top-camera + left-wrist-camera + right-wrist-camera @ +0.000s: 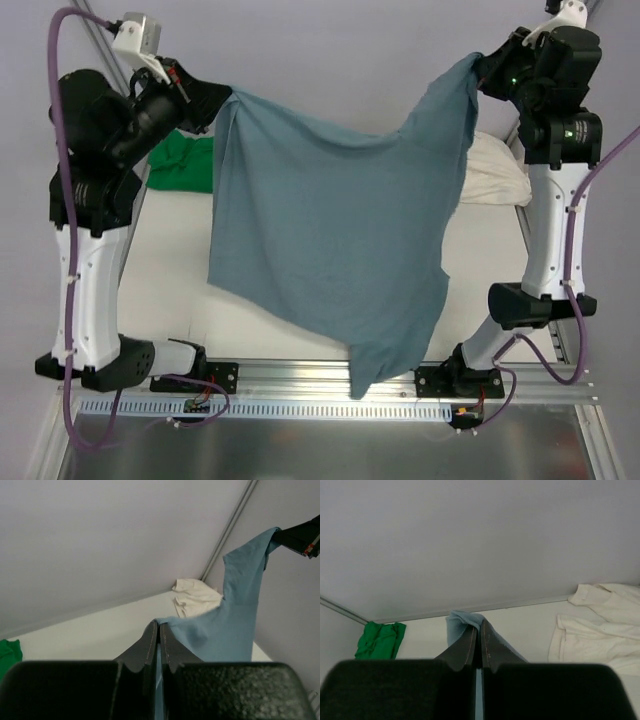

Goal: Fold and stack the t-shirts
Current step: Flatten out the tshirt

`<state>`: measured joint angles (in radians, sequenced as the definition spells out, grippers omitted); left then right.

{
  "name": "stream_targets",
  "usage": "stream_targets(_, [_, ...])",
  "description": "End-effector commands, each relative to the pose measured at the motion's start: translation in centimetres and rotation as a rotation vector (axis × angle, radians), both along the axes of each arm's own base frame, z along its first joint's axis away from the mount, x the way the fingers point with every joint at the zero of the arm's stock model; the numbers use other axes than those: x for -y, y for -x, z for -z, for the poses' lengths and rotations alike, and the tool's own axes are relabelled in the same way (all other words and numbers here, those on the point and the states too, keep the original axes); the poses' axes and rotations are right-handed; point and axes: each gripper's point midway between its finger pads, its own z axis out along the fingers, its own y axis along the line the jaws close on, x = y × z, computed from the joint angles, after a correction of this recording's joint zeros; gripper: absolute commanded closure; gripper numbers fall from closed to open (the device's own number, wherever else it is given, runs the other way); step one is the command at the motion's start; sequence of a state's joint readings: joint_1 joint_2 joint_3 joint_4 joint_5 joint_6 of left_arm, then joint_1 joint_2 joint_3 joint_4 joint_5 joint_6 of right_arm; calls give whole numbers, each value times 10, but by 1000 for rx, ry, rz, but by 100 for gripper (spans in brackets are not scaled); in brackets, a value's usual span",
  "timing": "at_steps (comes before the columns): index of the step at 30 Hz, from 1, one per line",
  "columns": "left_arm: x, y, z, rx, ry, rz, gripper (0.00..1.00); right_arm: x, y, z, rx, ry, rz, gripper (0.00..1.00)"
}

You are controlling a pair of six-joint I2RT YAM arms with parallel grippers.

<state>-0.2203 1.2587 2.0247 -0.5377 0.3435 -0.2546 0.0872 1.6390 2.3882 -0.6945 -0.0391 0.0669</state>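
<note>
**White tabletop, blue tee strung between two raised arms**

Pale grey walls back a white table [165, 280]. Above it, the dusty blue-grey cloth t-shirt [330, 230] hangs like a sheet across the middle of the overhead view. The left gripper [222, 98], at the upper left of the frame, is pinched tight on one top corner. The right gripper [484, 72], at the upper right, is clamped on the other. Both wrist views show the jaws pressed together with a sliver of blue cloth between them.

Holding the shirt high and spread apart probably lets the fabric fall open, so it can be laid flat for folding. Its lowest corner droops over the bottom rail [290, 372].

The bright green crumpled t-shirt [185, 165] lies on the table at upper left, and the cream-white rumpled t-shirt [495, 172] at upper right. Both are clear of the grippers, apparently waiting their turn.

No brand, label or legible writing shows, and no neck tag is visible.
</note>
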Motion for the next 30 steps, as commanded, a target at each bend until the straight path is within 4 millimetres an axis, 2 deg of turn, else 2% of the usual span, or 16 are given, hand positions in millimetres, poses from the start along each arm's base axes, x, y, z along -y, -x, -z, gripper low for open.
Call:
stream_targets(1, [0, 11, -52, 169, 11, 27, 100, 10, 40, -85, 256, -25, 6, 100])
stream_targets(2, [-1, 18, -64, 201, 19, 30, 100, 14, 44, -93, 283, -36, 14, 100])
stream_targets(4, [0, 19, -69, 203, 29, 37, 100, 17, 63, -113, 340, -47, 21, 100])
stream_targets(7, [0, 43, -82, 233, 58, 63, 100, 17, 91, -129, 389, -64, 14, 100])
stream_targets(8, [-1, 51, -85, 242, 63, 72, 100, 17, 115, -140, 425, -67, 8, 100])
stream_targets(10, [-4, 78, -95, 273, 91, 86, 100, 16, 141, -150, 460, -79, -4, 100])
stream_targets(11, [-6, 87, -97, 281, 100, 89, 100, 17, 170, -160, 499, -84, -8, 100])
stream_targets(13, [-11, 121, -107, 319, 134, 102, 100, 16, 201, -168, 538, -97, -20, 100])
stream_targets(14, [-13, 131, -109, 328, 145, 105, 100, 17, 230, -174, 574, -102, -24, 100])
stream_targets(15, [-17, 155, -115, 354, 166, 116, 100, 18, 245, -176, 590, -107, -22, 100])
stream_targets(17, [-21, 175, -116, 363, 182, 120, 100, 19, 270, -175, 603, -115, -23, 100])
stream_targets(18, [-24, 193, -117, 378, 193, 125, 100, 20, 293, -176, 629, -117, -22, 100])
stream_targets(20, [-27, 206, -110, 361, 199, 124, 100, 22, 311, -171, 628, -119, -14, 100])
stream_targets(21, [-31, 221, -109, 376, 208, 124, 100, 23, 324, -170, 640, -121, -14, 100])
stream_targets(26, [-39, 251, -112, 404, 233, 120, 100, 24, 331, -160, 605, -126, -8, 99])
stream_targets(30, [-40, 259, -116, 413, 238, 120, 100, 24, 326, -156, 583, -130, -7, 100])
